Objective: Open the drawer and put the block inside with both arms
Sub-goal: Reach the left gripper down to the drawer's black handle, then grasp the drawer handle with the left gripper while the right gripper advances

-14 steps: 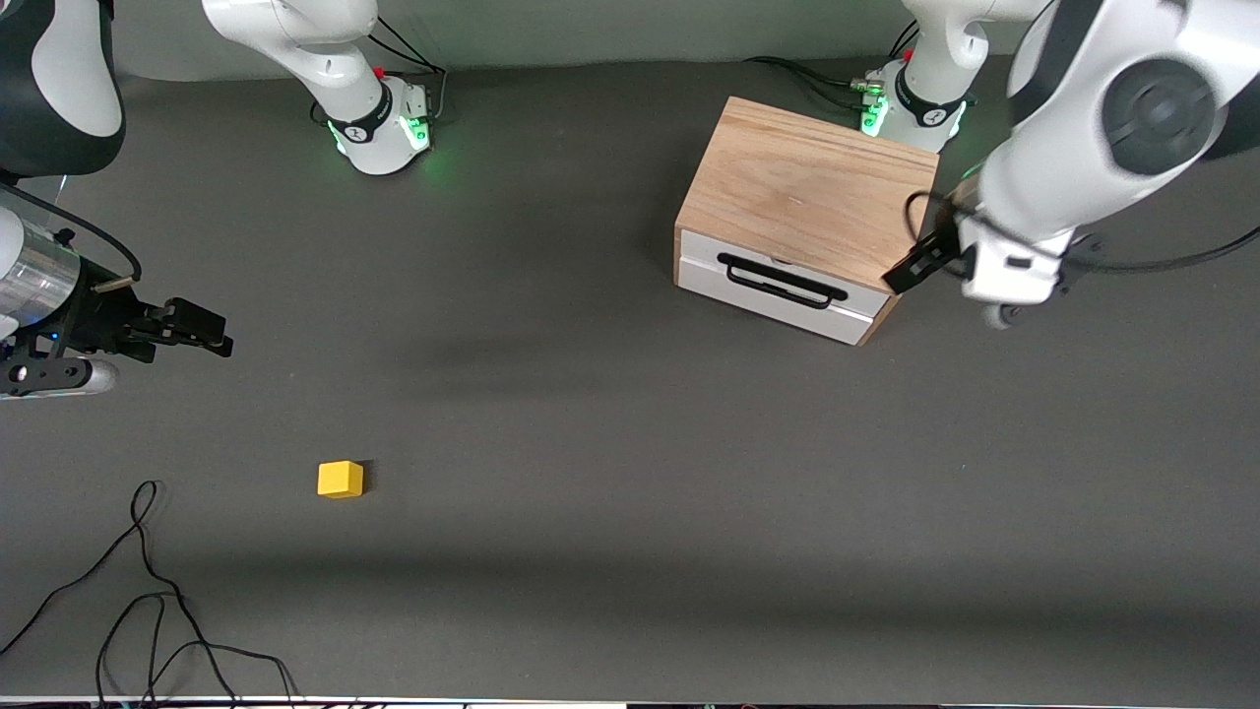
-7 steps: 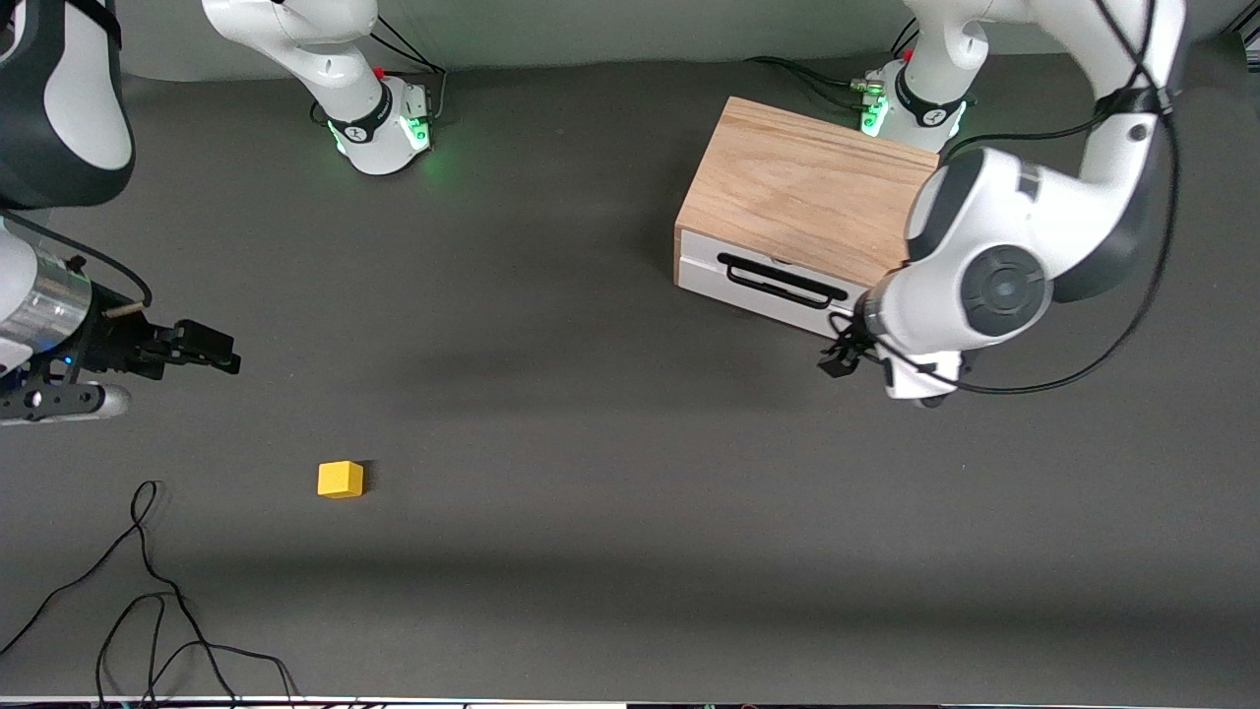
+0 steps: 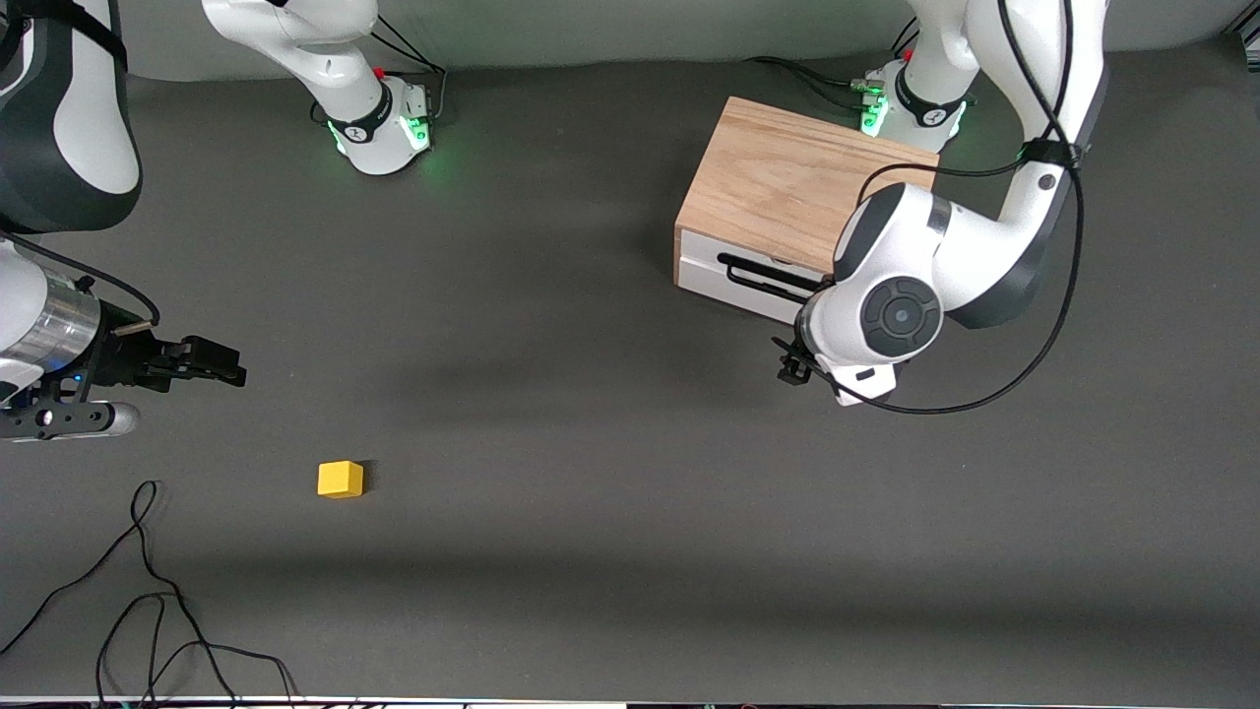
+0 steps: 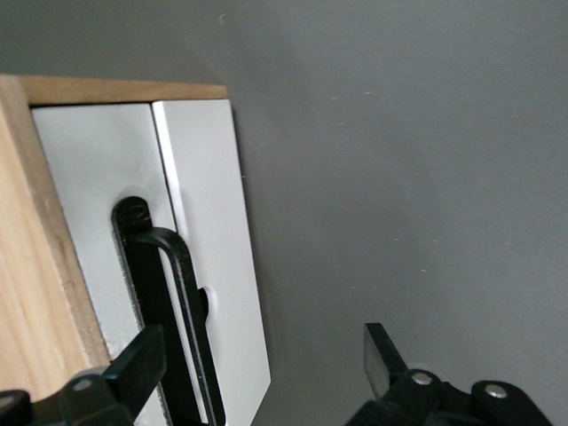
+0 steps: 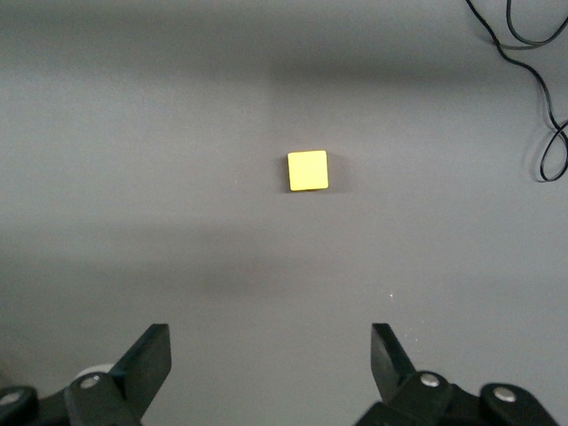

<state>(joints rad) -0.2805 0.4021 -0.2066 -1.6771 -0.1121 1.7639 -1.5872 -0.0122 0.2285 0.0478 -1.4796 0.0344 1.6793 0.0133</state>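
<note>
The big wooden cabinet sits on the dark counter toward the left arm's end, and its white drawer is shut, so the job looks like it is only at the first step, getting the drawer open. The left arm bends down in front of the drawer, and its left pincer is wide, with one finger close to the black handle but not around it. I think the next move is to slide the fingers onto each side of the handle bar, squeeze, and pull straight out from the cabinet. The right arm hangs over the counter at its own end, and its right pincer is wide too and holds nothing. The little yellow block lies alone on the counter, near that pincer and well apart from the cabinet, closer to the front camera. Some thin black cables curl on the counter nearer the front camera than the block, not touching it, and nothing seems to stand in the way of either pincer
</note>
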